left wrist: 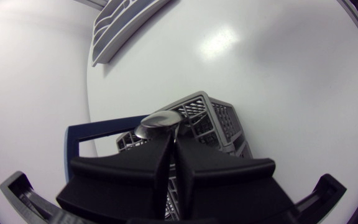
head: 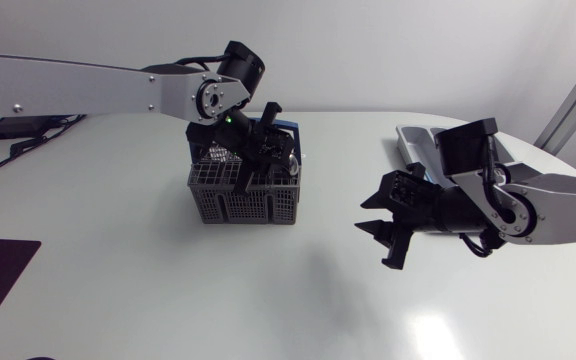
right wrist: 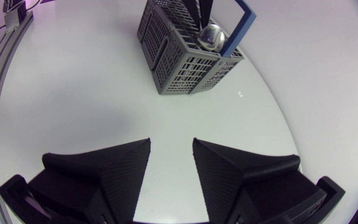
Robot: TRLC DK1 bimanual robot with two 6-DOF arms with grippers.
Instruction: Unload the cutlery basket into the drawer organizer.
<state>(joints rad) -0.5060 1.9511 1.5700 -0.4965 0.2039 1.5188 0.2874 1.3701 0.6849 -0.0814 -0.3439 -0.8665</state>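
Left wrist view first: what have you got hold of?

Me: My left gripper [left wrist: 173, 142] is down at the basket [left wrist: 213, 115], its wedges drawn almost together with only a sliver between them. They look pinched on the spoon [left wrist: 160, 123] just below its bowl, though the contact itself is hidden from me. The spoon stands bowl-up in the compartment just beside the blue handle [left wrist: 79, 134]. My right gripper [right wrist: 171, 149] hangs over bare table [right wrist: 73, 93], well apart from the basket, spread wide and holding nothing.

And the risks from here?

Me: Mostly slip. The spoon is polished metal, smooth and rounded, and my matte black wedges meet it on a narrow stem, so it could swivel or slide out on the lift. The basket is a light-looking grey lattice. If the stem catches in the mesh, I judge the whole basket could tip or come up with it, since nothing holds it down. The stiff blue handle stands close by, and a crooked lift could knock it. The organizer [left wrist: 120, 22], a pale ribbed tray, lies well away across the glossy white table, so a loose grip has a long carry in which to fail
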